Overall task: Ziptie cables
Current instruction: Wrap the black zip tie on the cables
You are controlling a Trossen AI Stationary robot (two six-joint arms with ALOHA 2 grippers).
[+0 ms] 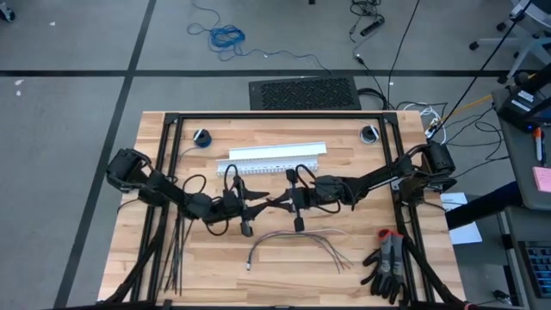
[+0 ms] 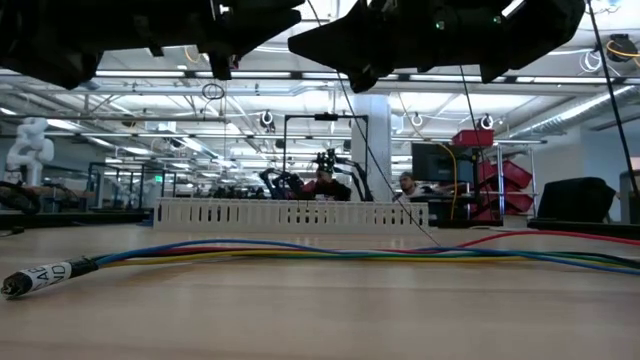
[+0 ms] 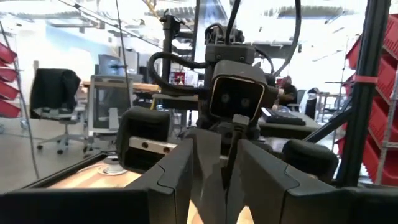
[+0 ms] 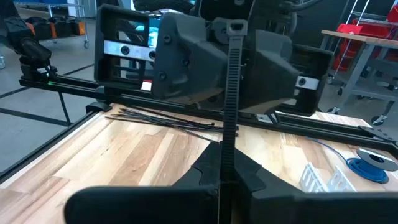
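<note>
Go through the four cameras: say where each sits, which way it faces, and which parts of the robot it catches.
High: overhead, looking down; both arms above the table, cables near the front.
Low: table height, facing the room; cables, white channel, arms overhead.
Left wrist: past its fingers toward the right arm.
Right wrist: along its shut pincer holding an upright ziptie, facing the left pincer.
Shared: each wrist view shows the opposite arm.
</note>
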